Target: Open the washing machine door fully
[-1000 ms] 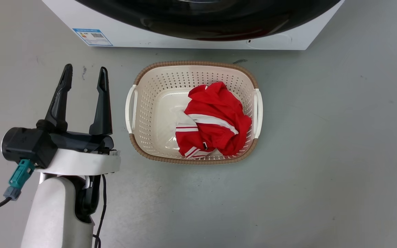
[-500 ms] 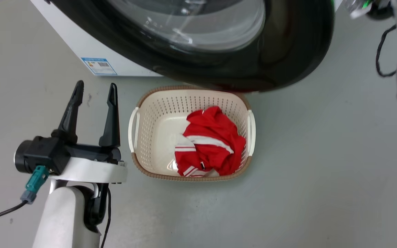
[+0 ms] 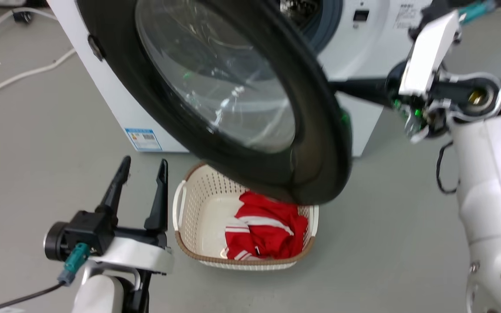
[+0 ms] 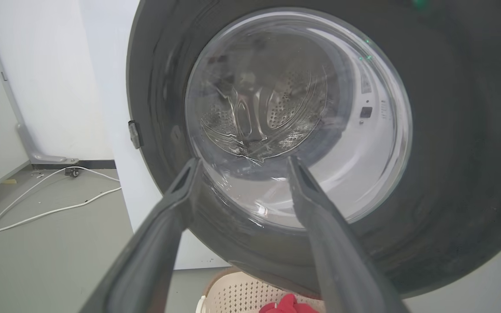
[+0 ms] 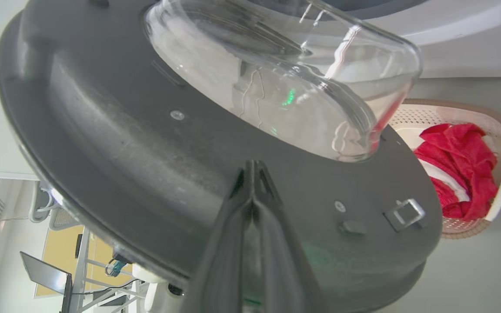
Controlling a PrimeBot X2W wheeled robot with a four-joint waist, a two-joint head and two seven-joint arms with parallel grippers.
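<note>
Over basket (image 3: pixel 198 204), washing machine door (image 3: pixel 315 143) part-open, outer face twd left gripper (image 3: pixel 144 161)

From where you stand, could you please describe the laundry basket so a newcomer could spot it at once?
Find the white washing machine, its round black door standing open. On the grey floor just below the door's lower edge sits the basket: cream, perforated, brown-rimmed, with white side handles and a crumpled red-and-white garment inside.

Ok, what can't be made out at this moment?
- Head view: right gripper tips, hidden behind the washing machine door.
- Head view: laundry basket far end, covered by that door.
- Head view: blue label print, too small.
- Head view: drum, mostly cut off by the top edge.
</note>
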